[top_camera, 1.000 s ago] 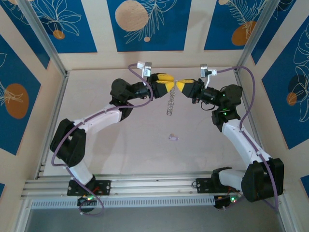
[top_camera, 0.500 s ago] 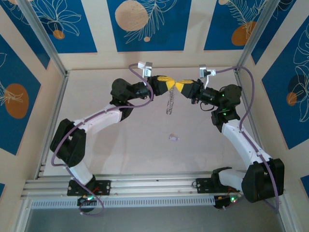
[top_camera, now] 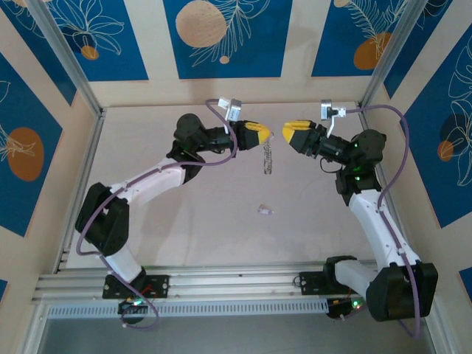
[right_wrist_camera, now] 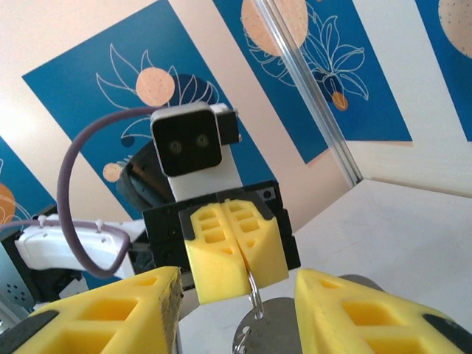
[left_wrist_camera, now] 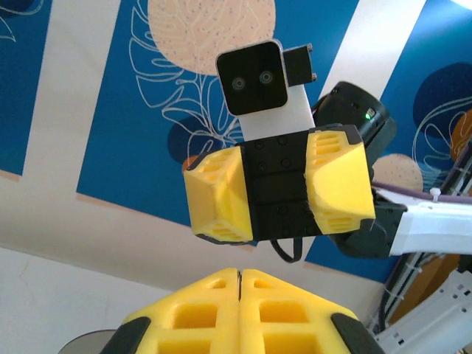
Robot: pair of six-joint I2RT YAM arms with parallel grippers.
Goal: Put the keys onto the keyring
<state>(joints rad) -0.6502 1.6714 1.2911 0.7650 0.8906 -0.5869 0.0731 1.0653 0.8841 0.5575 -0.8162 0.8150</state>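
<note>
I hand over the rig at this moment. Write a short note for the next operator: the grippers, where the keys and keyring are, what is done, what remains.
left gripper: shut on the keyring, which hangs from its fingertips above the table.
right gripper: open, facing the left one, apart from the keyring.
Keys: one lilac-tinted key lies loose on the table, nearer the arm bases.
Done: the keyring is lifted; small silvery pieces seem to hang on it.
Left: pick up the loose key and thread it on.
</note>
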